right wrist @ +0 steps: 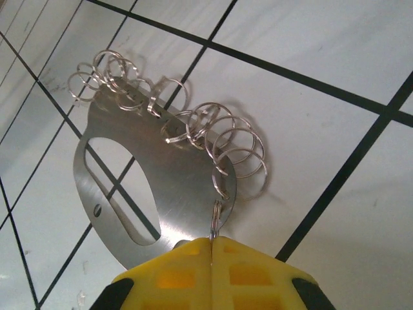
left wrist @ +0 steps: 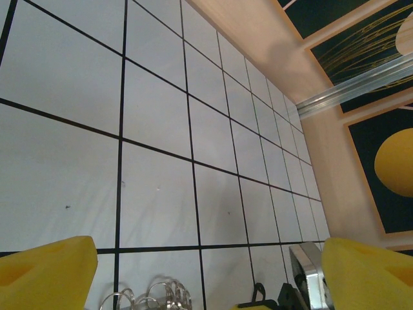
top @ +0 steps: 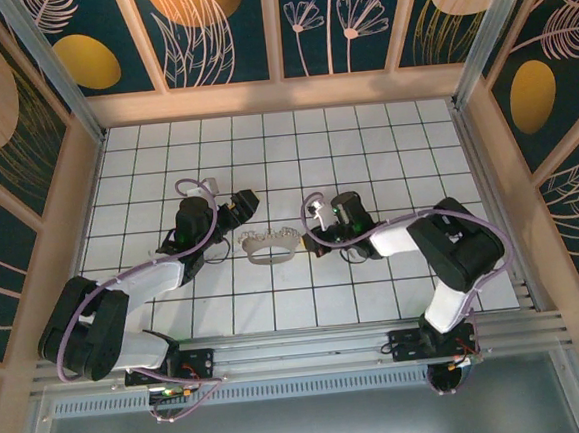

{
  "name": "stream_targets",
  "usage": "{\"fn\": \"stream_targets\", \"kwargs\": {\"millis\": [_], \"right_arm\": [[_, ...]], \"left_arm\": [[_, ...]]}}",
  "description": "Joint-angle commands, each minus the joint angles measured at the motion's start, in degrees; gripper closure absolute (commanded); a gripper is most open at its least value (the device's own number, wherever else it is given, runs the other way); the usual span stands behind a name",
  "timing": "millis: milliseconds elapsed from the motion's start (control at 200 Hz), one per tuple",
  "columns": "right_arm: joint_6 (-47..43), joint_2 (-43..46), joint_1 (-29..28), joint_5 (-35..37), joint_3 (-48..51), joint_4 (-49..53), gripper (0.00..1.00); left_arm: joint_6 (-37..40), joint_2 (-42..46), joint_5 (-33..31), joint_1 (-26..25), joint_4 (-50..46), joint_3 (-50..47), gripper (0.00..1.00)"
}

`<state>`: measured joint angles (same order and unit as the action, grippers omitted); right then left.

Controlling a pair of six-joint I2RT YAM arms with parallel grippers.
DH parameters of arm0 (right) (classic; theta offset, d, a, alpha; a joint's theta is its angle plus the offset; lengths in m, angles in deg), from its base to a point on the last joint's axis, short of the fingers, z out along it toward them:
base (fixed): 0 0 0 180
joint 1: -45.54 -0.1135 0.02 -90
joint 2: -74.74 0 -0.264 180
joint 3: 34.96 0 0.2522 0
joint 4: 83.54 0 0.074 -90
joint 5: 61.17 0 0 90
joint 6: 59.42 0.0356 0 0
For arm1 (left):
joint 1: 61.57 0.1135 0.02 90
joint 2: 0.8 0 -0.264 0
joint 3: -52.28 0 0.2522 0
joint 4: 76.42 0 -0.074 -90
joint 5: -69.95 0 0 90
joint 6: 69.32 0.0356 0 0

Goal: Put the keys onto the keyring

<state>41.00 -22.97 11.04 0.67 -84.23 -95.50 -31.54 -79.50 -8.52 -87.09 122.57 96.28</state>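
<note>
Right wrist: right gripper (right wrist: 211, 241) closed tight, pinching the keyring (right wrist: 184, 190) at its edge. Left gripper (left wrist: 205, 258) spread wide, holding nothing.

Top external: high above near edge, looking down from far; whole tiled table (top: 364, 140) in frame. Left wrist: low, near tiles, facing obliquely toward wall (left wrist: 277, 58) at upper right. Right wrist: very close, steeply down. All three share keyring (top: 269, 246) and surrounding tiles.
</note>
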Motion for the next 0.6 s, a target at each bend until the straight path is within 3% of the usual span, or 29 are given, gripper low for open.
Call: {"fn": "stream_targets", "kwargs": {"millis": [0, 300, 596], "right_arm": [[0.01, 5.58, -0.31, 0.96, 0.13, 0.38, 1.0], [1.58, 14.69, -0.39, 4.07, -3.08, -0.83, 1.0], [2.41, 19.83, 0.11, 3.51, -6.18, -7.62, 1.0]], "left_arm": [[-0.37, 2.26, -1.57, -0.47, -2.84, 2.28, 0.08], [1.86, 5.49, -4.03, -0.49, -7.96, 6.91, 0.06], [10.16, 5.06, 6.76, -0.44, -5.33, 12.17, 0.11]]}}
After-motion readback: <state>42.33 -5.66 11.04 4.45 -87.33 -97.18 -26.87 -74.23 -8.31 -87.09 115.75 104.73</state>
